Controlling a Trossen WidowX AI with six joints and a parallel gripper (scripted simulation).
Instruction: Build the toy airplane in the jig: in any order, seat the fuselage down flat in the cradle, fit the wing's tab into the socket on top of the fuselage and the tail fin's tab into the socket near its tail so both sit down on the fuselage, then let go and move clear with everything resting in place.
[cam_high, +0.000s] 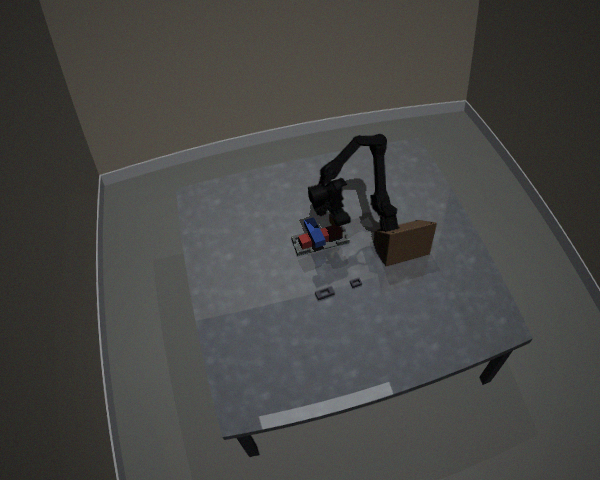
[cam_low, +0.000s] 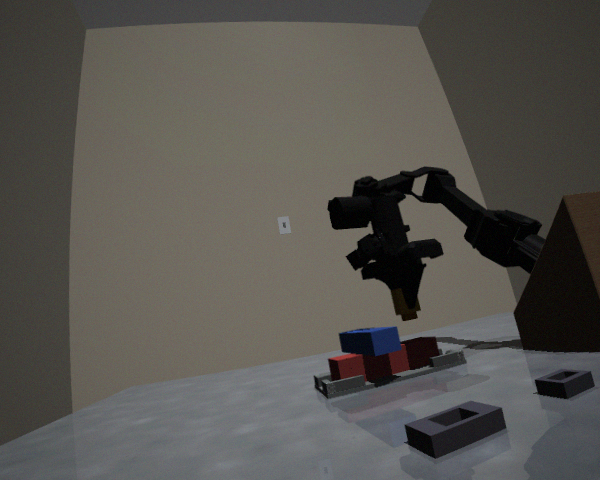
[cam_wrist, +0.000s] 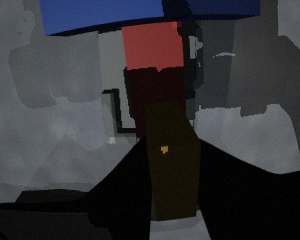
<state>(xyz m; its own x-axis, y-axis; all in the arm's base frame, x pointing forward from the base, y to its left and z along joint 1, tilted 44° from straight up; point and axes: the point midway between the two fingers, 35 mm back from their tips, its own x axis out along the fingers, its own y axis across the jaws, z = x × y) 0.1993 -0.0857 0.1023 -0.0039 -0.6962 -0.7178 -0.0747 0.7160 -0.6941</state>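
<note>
The red fuselage (cam_high: 304, 241) (cam_low: 346, 366) (cam_wrist: 153, 47) lies in the grey jig cradle (cam_high: 298, 251) (cam_low: 346, 384) (cam_wrist: 109, 117). The blue wing (cam_high: 315, 235) (cam_low: 371, 341) (cam_wrist: 105, 15) lies across the top of the fuselage; its tab is hidden. My gripper (cam_low: 407, 300) (cam_wrist: 165, 141) is shut on the dark yellow tail fin (cam_low: 404, 303) (cam_wrist: 174, 175) and holds it upright, tab down, above the tail end of the fuselage. In the exterior view there is a gap between the fin's tab and the fuselage. The tail socket is hidden behind the fin in the wrist view.
Two dark grey hollow blocks stand on the table (cam_high: 280, 350), a larger one (cam_high: 324, 293) (cam_low: 434, 434) and a smaller one (cam_high: 355, 282) (cam_low: 564, 385). A brown block (cam_high: 410, 243) (cam_low: 555, 300) stands beside the arm's base. A pale strip (cam_high: 325, 404) lies at the table's front edge.
</note>
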